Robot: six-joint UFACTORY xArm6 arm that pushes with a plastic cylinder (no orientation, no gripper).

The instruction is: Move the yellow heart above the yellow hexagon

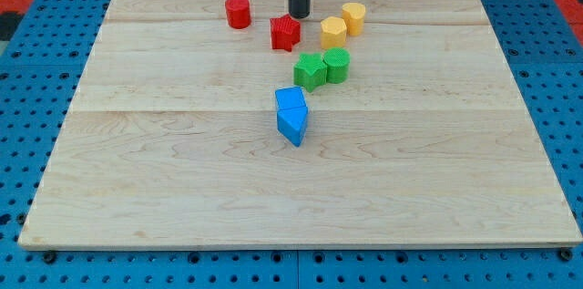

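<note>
Two yellow blocks sit near the view's top, right of centre. The one at the lower left looks like the yellow hexagon (333,31). The one touching its upper right looks like the yellow heart (353,17), though its shape is hard to make out. My tip (300,15) stands to the left of both yellow blocks, apart from them, and just above and right of a red star (285,33).
A red cylinder (238,12) lies left of my tip. Two green blocks (310,71) (336,66) sit side by side below the yellow ones. Two blue blocks (291,99) (293,124) touch near the centre of the wooden board (137,189).
</note>
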